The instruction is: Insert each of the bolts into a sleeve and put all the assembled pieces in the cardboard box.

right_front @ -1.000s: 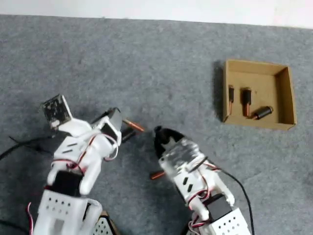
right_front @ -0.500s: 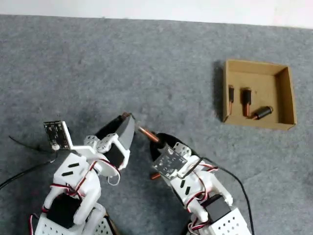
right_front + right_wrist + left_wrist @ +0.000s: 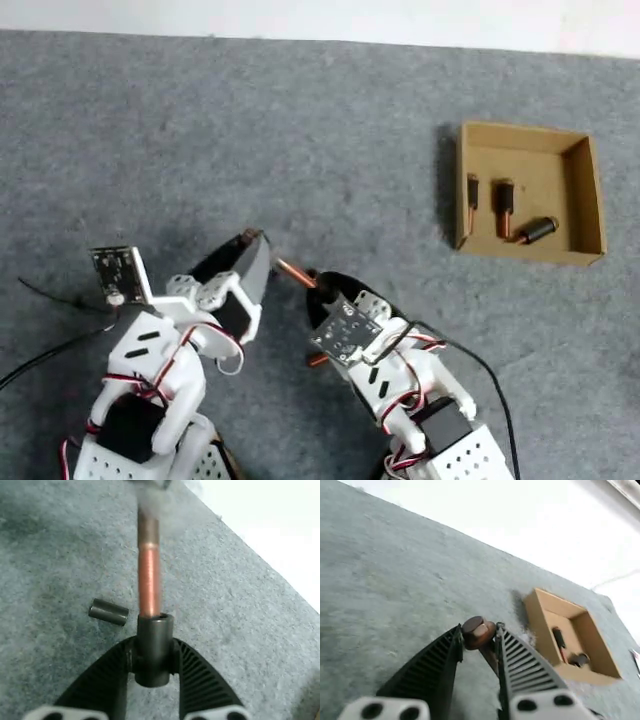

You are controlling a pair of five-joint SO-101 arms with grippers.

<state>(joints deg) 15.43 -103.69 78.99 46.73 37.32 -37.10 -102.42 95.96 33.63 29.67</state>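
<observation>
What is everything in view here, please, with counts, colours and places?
held bolt: 1, copper, in left tool, tip at held sleeve's mouth
held sleeve: 1, black, in right tool
loose sleeve: 1, black, on the mat
loose bolt: 1, copper, on the mat, partly hidden
pieces: 3, black and copper, in the box
box: 1, brown, on the mat, far from both tools
mat: 1, grey, under everything
left tool: 1, black, shut
right tool: 1, black, shut

One cardboard box [image 3: 545, 180], with three assembled pieces [image 3: 505, 210] counted inside. Two bolts outside it: one held bolt [image 3: 293, 271], one lying bolt [image 3: 319, 358] on the surface [image 3: 250, 130]. Two bare sleeves too: one gripped sleeve [image 3: 154, 650], one loose sleeve [image 3: 108, 612].
</observation>
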